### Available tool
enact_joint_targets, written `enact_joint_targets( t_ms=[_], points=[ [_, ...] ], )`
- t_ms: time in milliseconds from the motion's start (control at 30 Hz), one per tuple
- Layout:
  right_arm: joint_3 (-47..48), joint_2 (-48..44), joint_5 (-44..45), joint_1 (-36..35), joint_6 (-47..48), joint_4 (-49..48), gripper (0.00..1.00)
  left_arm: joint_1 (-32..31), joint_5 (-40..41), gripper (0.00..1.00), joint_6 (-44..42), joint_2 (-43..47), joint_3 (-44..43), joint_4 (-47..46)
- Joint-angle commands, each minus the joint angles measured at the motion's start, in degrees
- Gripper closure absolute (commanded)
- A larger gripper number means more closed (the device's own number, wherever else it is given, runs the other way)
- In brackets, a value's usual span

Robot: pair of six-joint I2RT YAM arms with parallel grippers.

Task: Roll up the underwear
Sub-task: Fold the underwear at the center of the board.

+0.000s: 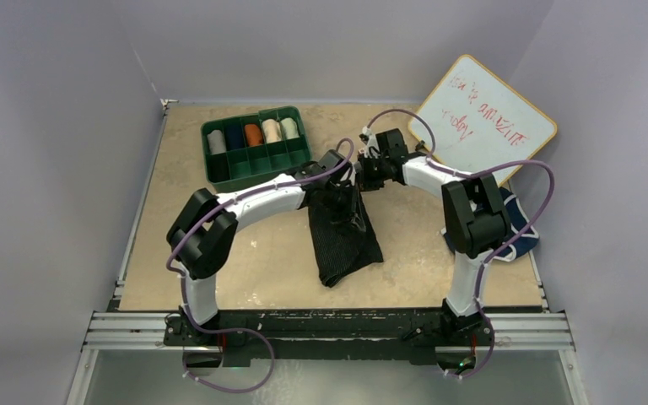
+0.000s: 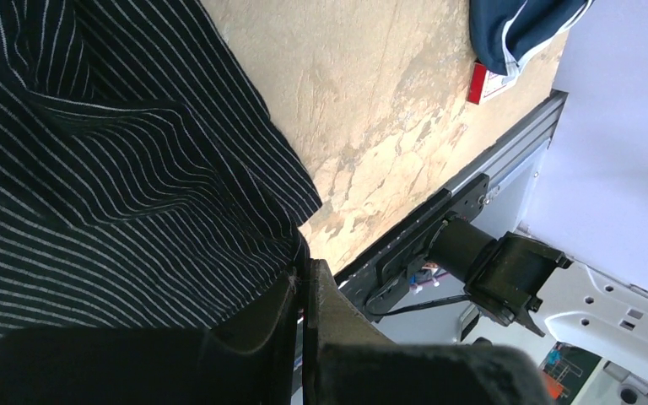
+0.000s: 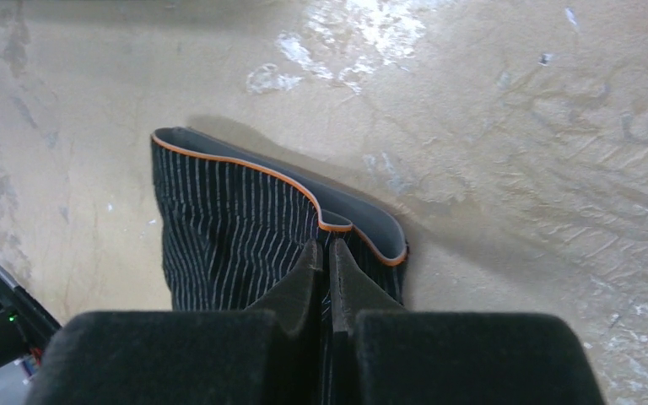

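The black underwear, finely striped with a grey waistband edged in orange, lies mid-table with its far end lifted. My left gripper is shut on its edge; in the left wrist view the jaws pinch the striped cloth. My right gripper is shut on the cloth just below the waistband, as the right wrist view shows. The navy underwear with white edging lies at the right edge, partly hidden behind the right arm, and shows in the left wrist view.
A green compartment tray with several rolled cloths stands at the back left. A whiteboard leans at the back right. A red-and-white card lies by the navy underwear. A metal rail runs along the near edge.
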State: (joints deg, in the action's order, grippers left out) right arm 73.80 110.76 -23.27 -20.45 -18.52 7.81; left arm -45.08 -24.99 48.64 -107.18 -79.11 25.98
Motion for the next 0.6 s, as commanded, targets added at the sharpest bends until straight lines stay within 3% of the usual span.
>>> enact_joint_targets(
  t_ms=[0,567],
  points=[
    [1.7,0.1,0.3,1.9,1.5,-0.3,1.00,-1.2,-2.6,1.00,-1.7,-2.3,-2.8,-3.0],
    [1.2,0.5,-0.6,5.0,1.2,-2.1,0.98,-3.2,-4.9,1.00,-2.8,-6.6,-3.2,-7.0]
  ],
)
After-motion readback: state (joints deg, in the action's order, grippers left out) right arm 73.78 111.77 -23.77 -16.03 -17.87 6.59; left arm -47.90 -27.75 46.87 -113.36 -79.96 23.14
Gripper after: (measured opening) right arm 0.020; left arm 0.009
